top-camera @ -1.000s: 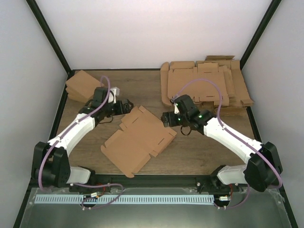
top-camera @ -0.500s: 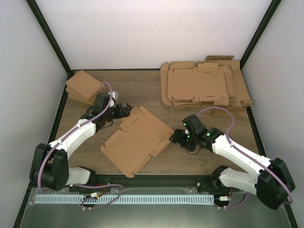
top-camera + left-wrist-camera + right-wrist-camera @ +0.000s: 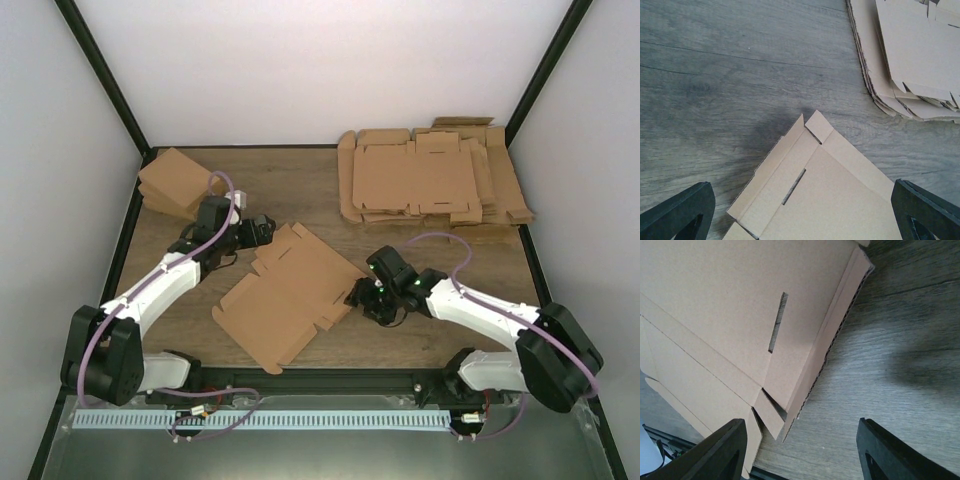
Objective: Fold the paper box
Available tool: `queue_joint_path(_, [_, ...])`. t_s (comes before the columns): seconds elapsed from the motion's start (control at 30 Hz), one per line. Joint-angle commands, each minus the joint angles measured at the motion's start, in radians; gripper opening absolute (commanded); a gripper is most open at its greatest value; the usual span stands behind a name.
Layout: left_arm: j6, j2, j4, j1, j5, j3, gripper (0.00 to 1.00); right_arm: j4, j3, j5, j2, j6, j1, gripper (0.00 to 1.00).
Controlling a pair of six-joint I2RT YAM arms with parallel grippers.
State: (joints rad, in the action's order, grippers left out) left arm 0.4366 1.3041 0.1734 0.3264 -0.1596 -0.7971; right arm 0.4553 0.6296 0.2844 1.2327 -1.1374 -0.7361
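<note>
The paper box (image 3: 290,295) lies flat and unfolded in the middle of the table, a plain brown sheet with creased panels, slots and tabs. My left gripper (image 3: 262,232) hovers open at its far corner; in the left wrist view that corner (image 3: 830,195) lies between the wide-apart fingers (image 3: 680,215), gripper (image 3: 800,220) empty. My right gripper (image 3: 362,298) is open beside the sheet's right edge; in the right wrist view the slightly raised edge flap (image 3: 740,315) sits by the left finger (image 3: 715,452), gripper (image 3: 805,460) empty.
A thick pile of flat tabbed cardboard sheets (image 3: 430,180) lies at the back right, also in the left wrist view (image 3: 910,50). A pile of small folded brown boxes (image 3: 175,182) sits at the back left. Black frame posts border the table.
My right arm has swung from near the sheet pile toward the front, then left up to the box's right edge. The left gripper has shifted slightly at the far corner. The box has not moved.
</note>
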Motion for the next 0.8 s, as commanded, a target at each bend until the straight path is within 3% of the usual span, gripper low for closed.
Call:
queue_joint_path(0.0, [-0.018, -0.029, -0.013, 0.005, 0.007, 0.012, 0.99, -0.069, -0.016, -0.007, 0.033, -0.063, -0.008, 0.61])
queue_joint_path(0.23, [-0.016, -0.04, -0.012, 0.005, 0.008, 0.016, 0.99, -0.135, -0.008, -0.016, 0.137, -0.068, -0.008, 0.56])
queue_joint_path(0.4, [-0.016, -0.044, -0.011, 0.004, 0.009, 0.014, 0.99, -0.146, 0.009, -0.025, 0.175, -0.043, -0.008, 0.4])
queue_joint_path(0.6, [-0.016, -0.046, -0.007, 0.006, 0.007, 0.008, 0.99, -0.116, 0.039, -0.061, 0.174, 0.049, -0.004, 0.04])
queue_joint_path(0.77, [-0.025, -0.066, 0.017, 0.006, 0.0, -0.012, 0.99, -0.079, 0.084, -0.126, 0.153, 0.273, -0.002, 0.01])
